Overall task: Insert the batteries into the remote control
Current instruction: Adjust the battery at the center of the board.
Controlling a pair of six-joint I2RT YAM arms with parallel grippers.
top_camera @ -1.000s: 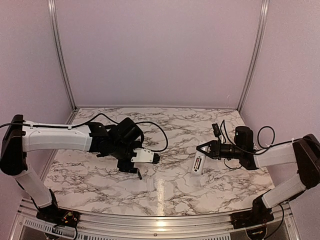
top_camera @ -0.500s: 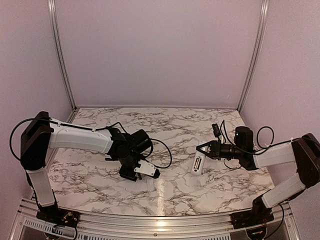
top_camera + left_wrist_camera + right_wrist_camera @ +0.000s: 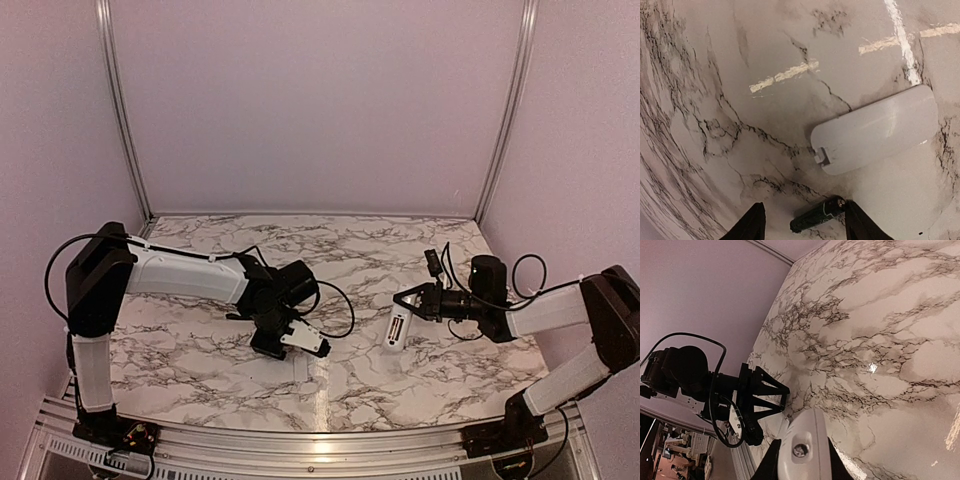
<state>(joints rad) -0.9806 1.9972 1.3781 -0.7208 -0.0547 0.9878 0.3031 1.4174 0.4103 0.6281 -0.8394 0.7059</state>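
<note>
L gripper (image 3: 312,346) shifted right + nearer front edge; arm folded inward; fingers (image 3: 752,226) now straddle dark battery (image 3: 817,215).

Soft pinkish light, glare on marble tabletop (image 3: 318,385).

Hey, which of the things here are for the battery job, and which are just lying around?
For the job:
- remote control, clamped in the right gripper
- dark battery, lying between the fingers of the open left gripper
- flat white cover beside it, probably the battery lid

Just there:
- marble table

No second battery shows.
</note>
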